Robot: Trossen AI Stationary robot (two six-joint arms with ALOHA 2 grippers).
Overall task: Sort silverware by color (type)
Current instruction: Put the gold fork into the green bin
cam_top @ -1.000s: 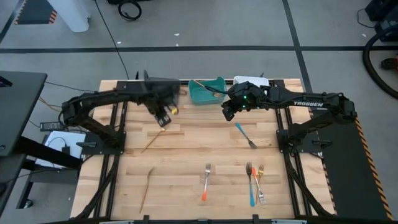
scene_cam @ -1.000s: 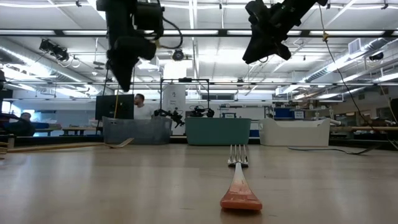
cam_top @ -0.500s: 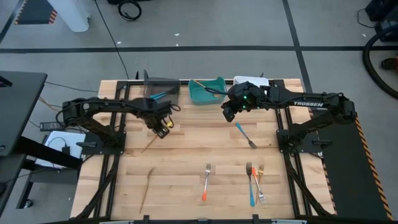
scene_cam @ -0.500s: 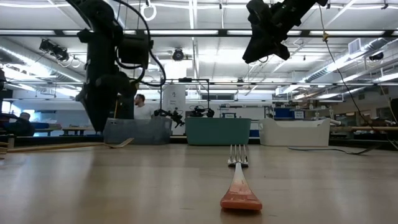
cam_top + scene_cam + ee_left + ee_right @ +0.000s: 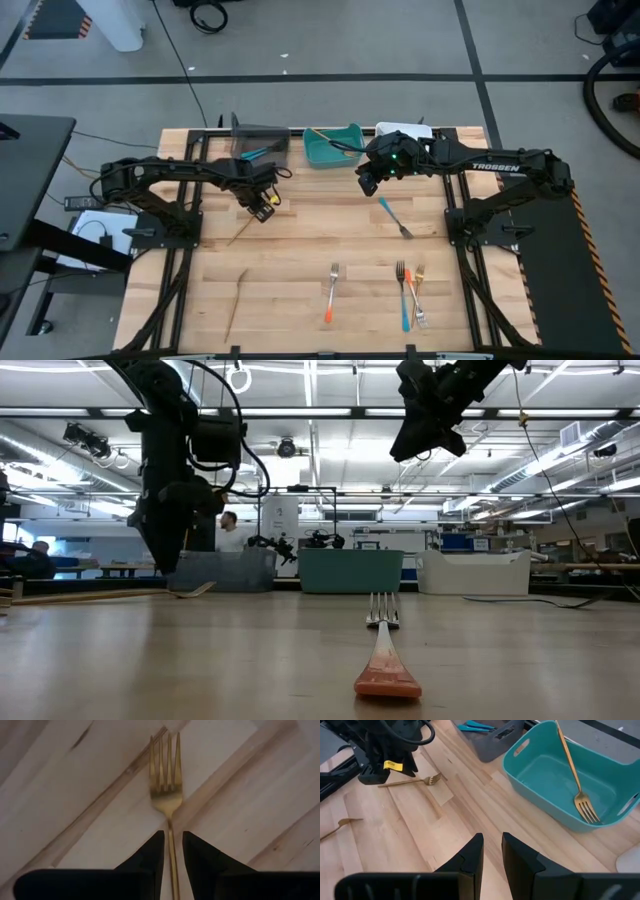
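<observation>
Since a second ago the left gripper (image 5: 170,851) has dropped from the gray bin (image 5: 262,140) to the table, fingers parted astride a gold fork (image 5: 166,795) near the far-left edge; the next pickup looks imminent. Right gripper (image 5: 491,851) hovers, fingers released.

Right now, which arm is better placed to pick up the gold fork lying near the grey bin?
Left. The left gripper already straddles the slim gold fork; the right gripper hovers apart, near the teal bin.
</observation>
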